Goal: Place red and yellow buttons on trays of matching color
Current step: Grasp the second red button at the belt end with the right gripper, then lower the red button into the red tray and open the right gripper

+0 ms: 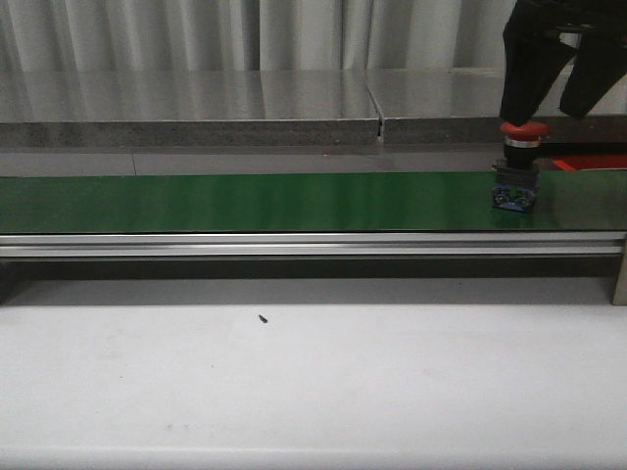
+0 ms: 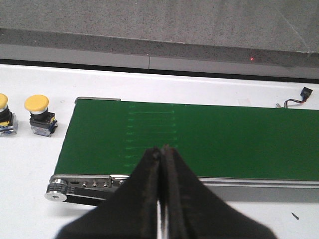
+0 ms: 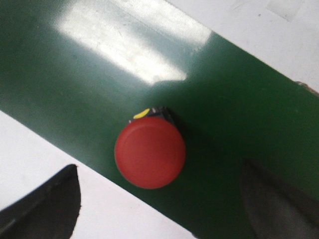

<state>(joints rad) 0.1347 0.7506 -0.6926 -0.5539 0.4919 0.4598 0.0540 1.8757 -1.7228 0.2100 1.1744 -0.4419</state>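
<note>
Green conveyor belt (image 1: pixel 265 201) running across the frame, serving as the feed line for buttons. Right gripper (image 1: pixel 563 69) hovering directly above the red button (image 1: pixel 520 128), fingers spread wide and holding nothing, probably lining up for a top-down grasp. Left gripper (image 2: pixel 162 152) waiting over the belt's near edge, fingers pressed together, gripping nothing. Red button standing upright on the belt toward its right end, red tray (image 1: pixel 591 161) peeking just beyond the belt there. Two yellow buttons (image 2: pixel 38 115) sitting off the belt's end, waiting.
</note>
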